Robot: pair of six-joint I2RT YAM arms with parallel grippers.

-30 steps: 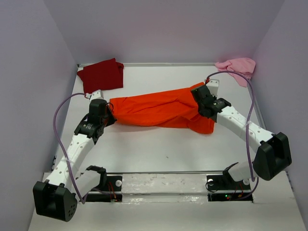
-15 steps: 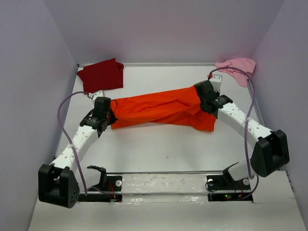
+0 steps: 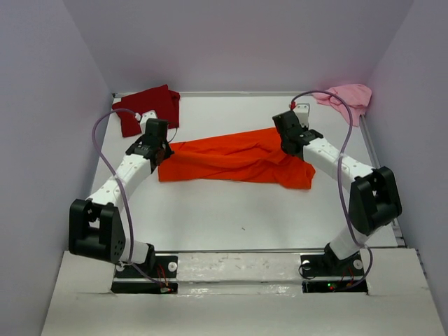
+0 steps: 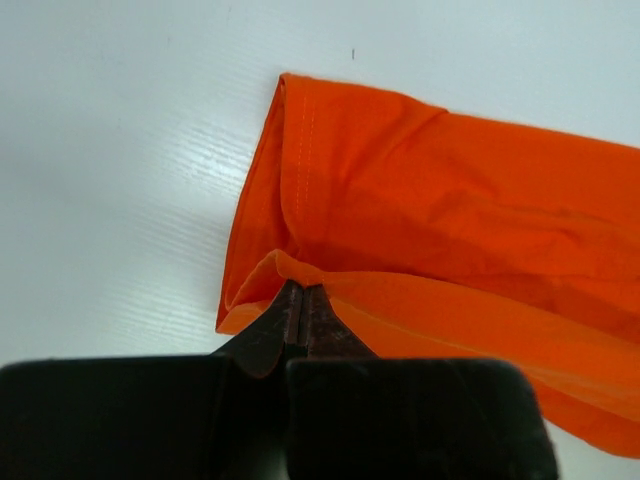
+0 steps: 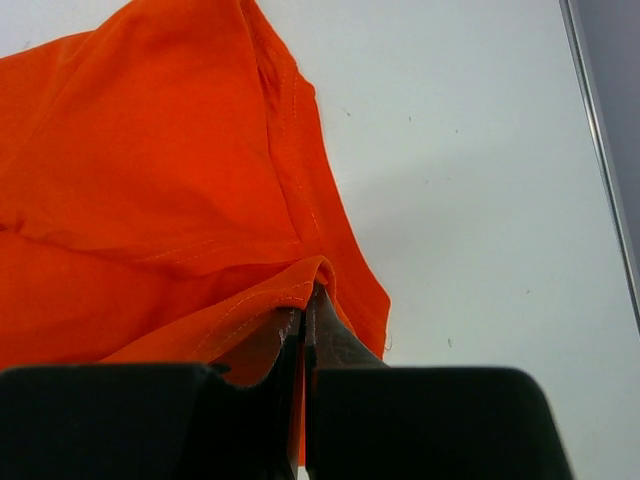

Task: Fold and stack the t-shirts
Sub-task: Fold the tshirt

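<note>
The bright orange t-shirt (image 3: 234, 159) is stretched across the middle of the table between both arms. My left gripper (image 3: 162, 143) is shut on its left edge; in the left wrist view the jaws pinch a fold of the orange t-shirt (image 4: 420, 250) at the gripper (image 4: 301, 293). My right gripper (image 3: 285, 133) is shut on the shirt's right end, and the right wrist view shows the hem of the orange t-shirt (image 5: 170, 180) caught in the gripper (image 5: 309, 295). A dark red t-shirt (image 3: 143, 106) lies at the back left corner. A pale pink t-shirt (image 3: 344, 98) lies at the back right corner.
Grey walls close in the white table (image 3: 231, 210) on the left, back and right. The arm bases (image 3: 238, 269) sit on a strip at the near edge. Purple cables loop off both arms.
Both grippers have carried the orange t-shirt's ends towards the back of the table. The arms have stretched out, and the shirt now lies farther back and more level.
</note>
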